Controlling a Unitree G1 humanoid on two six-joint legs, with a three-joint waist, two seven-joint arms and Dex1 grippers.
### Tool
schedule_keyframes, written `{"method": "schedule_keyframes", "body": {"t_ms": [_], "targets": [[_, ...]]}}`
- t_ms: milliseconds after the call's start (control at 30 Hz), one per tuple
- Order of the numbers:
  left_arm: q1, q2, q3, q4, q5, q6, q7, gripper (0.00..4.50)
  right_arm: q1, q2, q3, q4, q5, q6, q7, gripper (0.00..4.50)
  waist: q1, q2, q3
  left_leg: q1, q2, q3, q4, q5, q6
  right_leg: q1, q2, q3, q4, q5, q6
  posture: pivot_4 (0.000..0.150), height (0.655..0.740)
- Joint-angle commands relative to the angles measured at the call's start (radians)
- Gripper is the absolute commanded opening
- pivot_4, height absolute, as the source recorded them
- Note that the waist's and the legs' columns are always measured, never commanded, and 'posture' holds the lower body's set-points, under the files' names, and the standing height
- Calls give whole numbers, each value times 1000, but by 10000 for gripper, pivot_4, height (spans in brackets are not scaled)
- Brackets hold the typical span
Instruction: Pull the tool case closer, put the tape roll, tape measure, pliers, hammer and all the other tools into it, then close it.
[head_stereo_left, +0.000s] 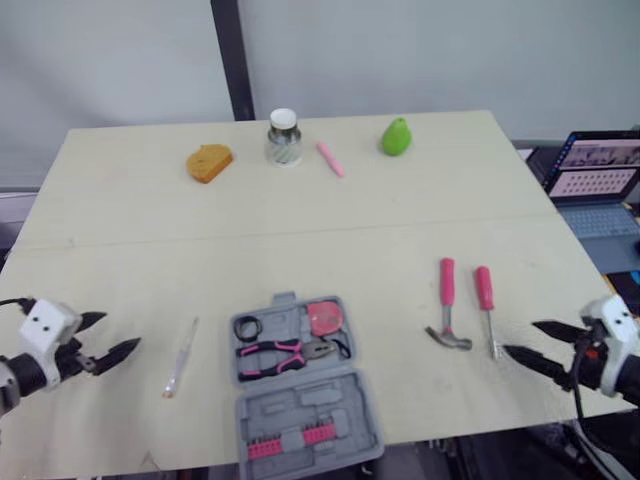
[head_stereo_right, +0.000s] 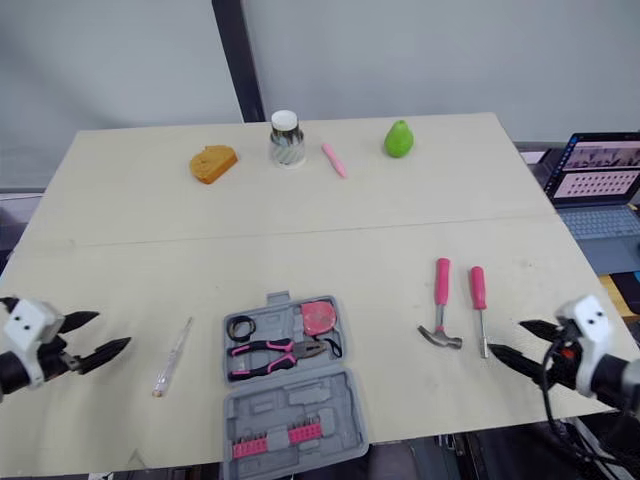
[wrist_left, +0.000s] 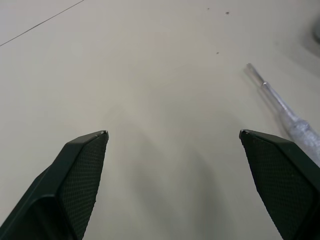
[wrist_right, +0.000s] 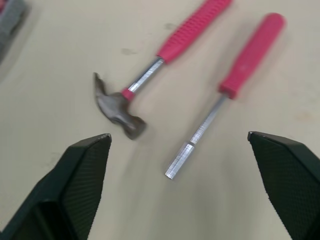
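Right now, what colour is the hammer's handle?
Pink; the hammer shows best in the right wrist view.

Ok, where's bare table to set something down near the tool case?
Bare: between the open grey plastic tool case and the pink-handled hammer; also the wide band beyond them. Crowded: pink-handled screwdriver close beside the hammer.

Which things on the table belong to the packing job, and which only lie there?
Job: case, tape roll, tape measure, pliers, hammer, screwdriver, clear-handled tool.
Lying about: orange object, jar, pink stick, green pear.
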Motion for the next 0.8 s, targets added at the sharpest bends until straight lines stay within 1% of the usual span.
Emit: {"method": "schedule_keyframes", "body": {"t_ms": [33, 400, 633, 667, 767, 800], "targets": [[29, 25, 43, 55, 9, -39, -12, 45000, 12, -24, -60, 100, -18, -78, -6, 44718, -1, 0, 0, 1, 0, 1, 0, 0, 0, 0, 0, 1, 0, 0, 0, 1500, 7400], [47, 11, 31, 31, 5, -54, 0, 45000, -50, -18, -19, 254, -37, -210, -25, 44718, -1, 0, 0, 6, 1, 8, -1, -2, 0, 0, 0, 6, 1, 0, 0, 1500, 7400], [42, 2, 25, 16, 2, -53, 7, 45000, -63, -21, -4, 302, -41, -269, -10, 44718, -1, 0, 0, 6, 1, 10, -1, -3, 1, 0, 0, 7, 1, 0, 0, 1500, 7400], [40, 1, 21, 14, 3, -51, 8, 45000, -64, -21, -2, 308, -42, -273, -11, 44718, -4, 4, 2, 6, 1, 7, -1, -3, 1, 2, -1, 5, 0, 0, 0, 1500, 7400], [32, -2, 16, 8, 2, -44, 9, 45000, -66, -23, 2, 318, -36, -275, -17, 44718, -25, 10, 6, 7, -5, -23, -3, -1, 3, 29, -8, -26, -11, 0, 1, 1500, 7400], [30, -2, 14, 7, 1, -43, 9, 45000, -66, -22, 1, 317, -31, -273, -19, 44718, -24, 9, 6, 8, -8, -32, -2, 1, 3, 32, -12, -35, -10, 0, 1, 1500, 7400]]}}
